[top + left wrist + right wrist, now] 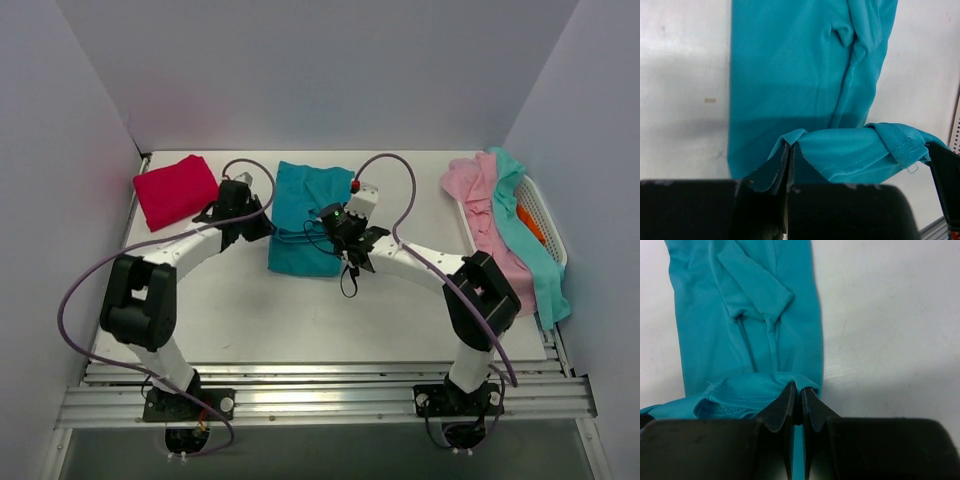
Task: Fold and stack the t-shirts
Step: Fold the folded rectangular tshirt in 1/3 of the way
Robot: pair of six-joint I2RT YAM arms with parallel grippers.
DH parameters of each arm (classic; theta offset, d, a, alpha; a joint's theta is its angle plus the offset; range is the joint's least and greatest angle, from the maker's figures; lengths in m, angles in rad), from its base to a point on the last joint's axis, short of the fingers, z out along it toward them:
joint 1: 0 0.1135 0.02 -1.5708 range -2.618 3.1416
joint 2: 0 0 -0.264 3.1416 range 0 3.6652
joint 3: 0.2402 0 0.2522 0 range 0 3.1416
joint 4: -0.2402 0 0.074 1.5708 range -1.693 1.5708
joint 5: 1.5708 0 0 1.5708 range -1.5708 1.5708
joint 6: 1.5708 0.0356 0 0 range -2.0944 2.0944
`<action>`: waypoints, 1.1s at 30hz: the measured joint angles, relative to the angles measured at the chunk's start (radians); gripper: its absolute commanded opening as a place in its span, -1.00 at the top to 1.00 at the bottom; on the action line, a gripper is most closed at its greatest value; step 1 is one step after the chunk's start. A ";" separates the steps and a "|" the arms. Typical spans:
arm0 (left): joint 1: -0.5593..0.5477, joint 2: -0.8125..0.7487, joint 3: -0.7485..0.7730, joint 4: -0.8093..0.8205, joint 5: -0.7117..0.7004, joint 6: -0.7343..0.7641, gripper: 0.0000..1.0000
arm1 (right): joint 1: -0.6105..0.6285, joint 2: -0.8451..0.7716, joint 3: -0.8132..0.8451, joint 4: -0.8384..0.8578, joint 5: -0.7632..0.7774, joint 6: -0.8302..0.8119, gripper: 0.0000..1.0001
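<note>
A deep teal t-shirt (305, 215) lies lengthwise at the table's middle, folded into a narrow strip. My left gripper (252, 222) is shut on its near left corner (790, 142), holding the hem just above the cloth. My right gripper (340, 235) is shut on the near right corner (796, 385). The lifted hem (860, 150) hangs between the two grippers. A crimson-red t-shirt (175, 190) lies folded at the far left. Pale pink (485, 205), light aqua (530, 240) and orange (530, 222) shirts are heaped at the right.
A white mesh basket (548, 225) at the table's right edge holds the heaped shirts. White walls close in the back and sides. Purple cables (90, 280) loop over both arms. A metal rail (320, 385) runs along the near edge.
</note>
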 measured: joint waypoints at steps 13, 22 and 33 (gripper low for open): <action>0.170 0.595 0.570 0.073 0.315 -0.001 -0.88 | -0.202 0.397 0.401 -0.014 -0.076 -0.105 -1.00; 0.220 0.470 0.579 0.106 0.327 -0.015 -0.88 | -0.237 0.275 0.375 -0.012 -0.071 -0.169 -1.00; 0.184 0.050 0.080 0.288 0.213 0.015 -0.88 | -0.145 -0.126 -0.039 0.093 -0.062 -0.109 -1.00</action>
